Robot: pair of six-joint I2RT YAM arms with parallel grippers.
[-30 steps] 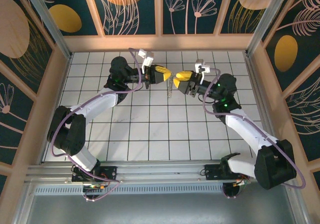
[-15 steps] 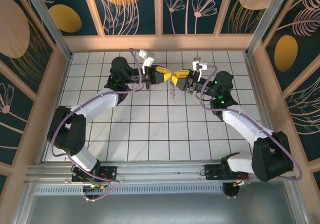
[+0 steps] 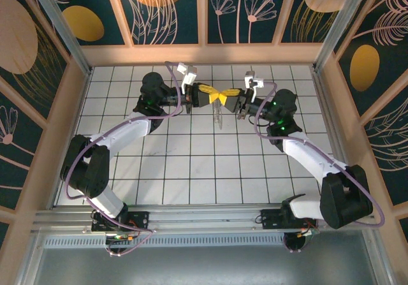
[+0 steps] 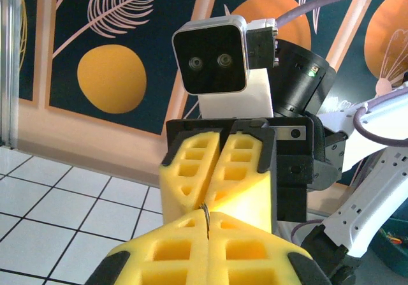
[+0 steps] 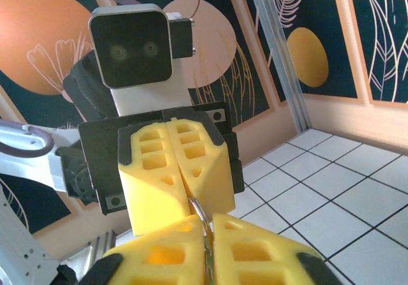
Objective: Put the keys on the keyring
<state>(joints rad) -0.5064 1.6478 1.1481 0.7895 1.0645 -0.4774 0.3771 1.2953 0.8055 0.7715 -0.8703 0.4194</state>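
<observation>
Now the right fingers (image 3: pixel 232 95), parted and standing a little way off a second ago, have come in tip to tip against the left fingers (image 3: pixel 206 94) and clenched. Both pairs now pinch the top of the keyring (image 3: pixel 218 115), which hangs between them above the far middle of the table (image 3: pixel 191 170). With the loop held from both sides, it looks ready to be passed from the left gripper to the right, though the keys are too small to make out.

No lettering, label, brand or number is readable anywhere.
</observation>
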